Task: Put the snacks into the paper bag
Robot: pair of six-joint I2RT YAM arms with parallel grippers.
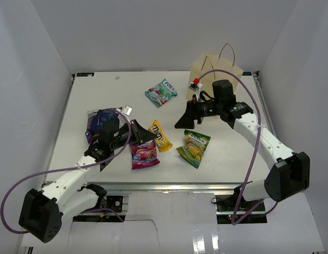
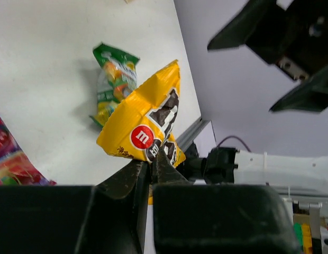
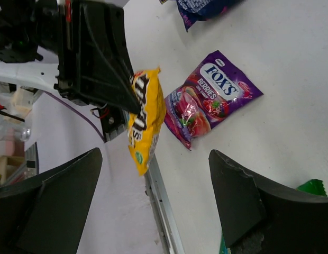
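Observation:
My left gripper is shut on one end of the small yellow packet and holds it above the table. In the left wrist view the gripper pinches the packet. My right gripper is open and empty, facing the yellow packet, which hangs beyond its wide-apart fingers. The purple packet, green-yellow packet and teal packet lie flat. The dark blue packet lies partly under my left arm. The tan paper bag stands at the back right.
A small red and white item is mounted on my right wrist. White walls close in the table on three sides. A metal rail runs along the near edge.

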